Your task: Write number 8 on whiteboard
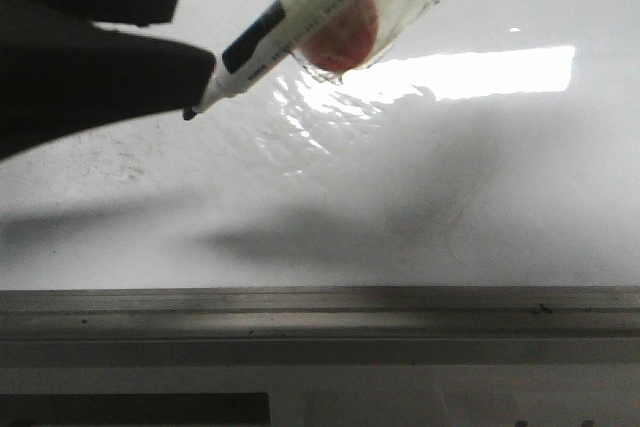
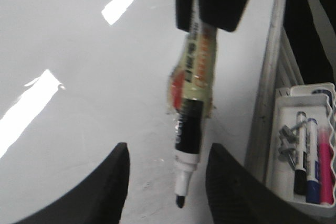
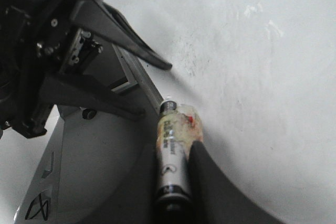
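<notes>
The whiteboard (image 1: 450,197) fills the front view, glossy white with glare and faint grey smudges. No black number 8 shows on it. My right gripper (image 3: 176,150) is shut on a black-and-white marker (image 1: 300,12) wrapped in clear tape with a red patch. The marker slants down to the left, and its black tip (image 1: 188,114) is up in the air, well clear of the board. My left gripper (image 2: 169,148) is open, with its fingers on either side of the marker tip (image 2: 180,201), not touching it.
The board's grey metal frame (image 1: 320,317) runs along the near edge. In the left wrist view a white tray (image 2: 283,145) beside the frame (image 2: 265,103) holds a black marker (image 2: 300,150), a blue one (image 2: 313,156) and a pink one (image 2: 325,166).
</notes>
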